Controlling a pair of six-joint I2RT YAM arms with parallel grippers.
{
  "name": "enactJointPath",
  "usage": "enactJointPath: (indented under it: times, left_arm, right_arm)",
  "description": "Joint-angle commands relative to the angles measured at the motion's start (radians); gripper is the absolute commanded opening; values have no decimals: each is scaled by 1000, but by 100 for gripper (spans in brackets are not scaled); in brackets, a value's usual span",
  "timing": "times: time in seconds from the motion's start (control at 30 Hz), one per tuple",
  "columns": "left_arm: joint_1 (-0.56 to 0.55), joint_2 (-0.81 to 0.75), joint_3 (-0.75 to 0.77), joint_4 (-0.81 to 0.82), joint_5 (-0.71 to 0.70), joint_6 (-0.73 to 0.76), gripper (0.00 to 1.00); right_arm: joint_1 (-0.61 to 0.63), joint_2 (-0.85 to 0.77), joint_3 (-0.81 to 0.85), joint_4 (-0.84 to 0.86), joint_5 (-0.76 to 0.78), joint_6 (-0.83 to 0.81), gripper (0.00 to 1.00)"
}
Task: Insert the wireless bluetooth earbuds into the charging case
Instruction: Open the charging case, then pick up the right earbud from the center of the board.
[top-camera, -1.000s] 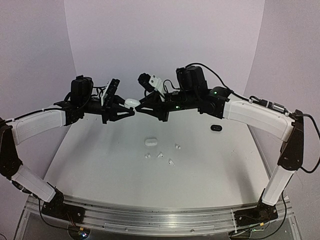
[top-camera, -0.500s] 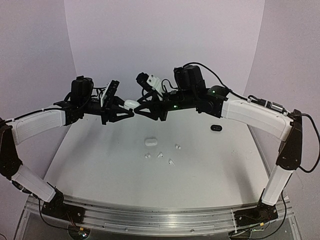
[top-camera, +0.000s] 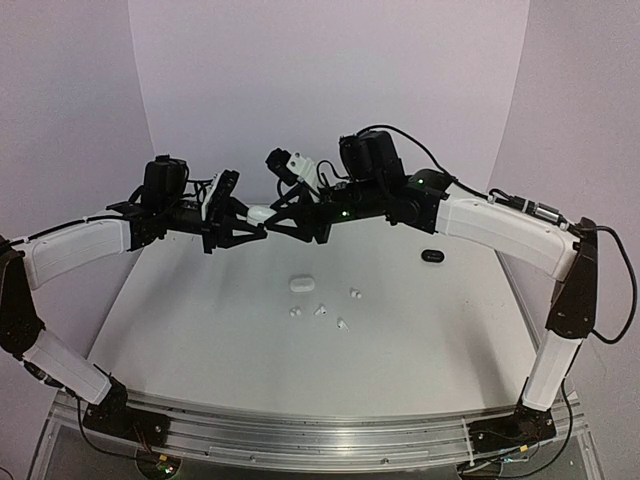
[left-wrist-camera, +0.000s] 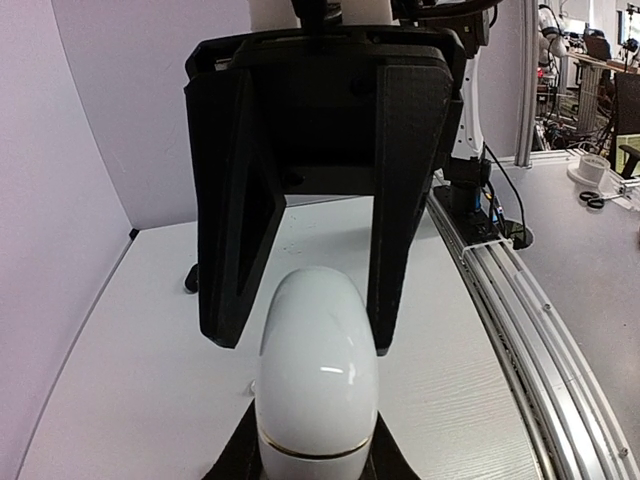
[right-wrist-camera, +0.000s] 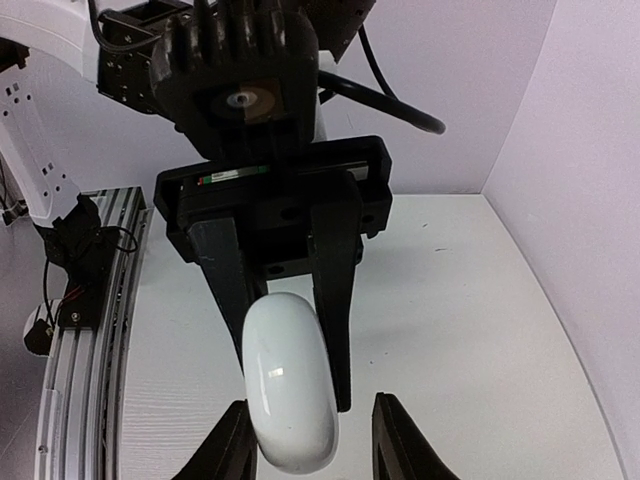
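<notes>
White table (top-camera: 200, 340), aluminium rail (top-camera: 300, 440) along its near edge, lilac backdrop (top-camera: 330, 80).

High rear overview, opposed wrist views share case (left-wrist-camera: 318, 370)

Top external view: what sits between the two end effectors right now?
A glossy white oval charging case, clamped by the left end effector. The open right end effector straddles its other end. Both wrist views show it clearest.

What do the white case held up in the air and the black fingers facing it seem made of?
White case: likely glossy hard plastic, given sharp highlights and a thin seam. Right pincer's fingers: matte black plastic, perhaps printed, judging by fine grainy texture.
</notes>
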Motion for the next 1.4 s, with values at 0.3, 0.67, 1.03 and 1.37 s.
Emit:
enactJointPath:
  times: [0.3, 0.67, 1.03, 1.37]
  left_arm:
    - [-12, -27, 5, -76, 6, 130, 0]
    - [-13, -33, 5, -28, 23, 38, 0]
    - [-11, -17, -22, 4, 77, -174, 0]
    - [-13, -49, -108, 170, -13, -291, 0]
  right_arm:
    - [-17, -4, 66, 84, 76, 36, 37]
    - [-19, 8, 44, 82, 87, 39, 36]
    - [-24, 10, 87, 85, -3, 88, 48]
    - [-35, 28, 163, 94, -100, 149, 65]
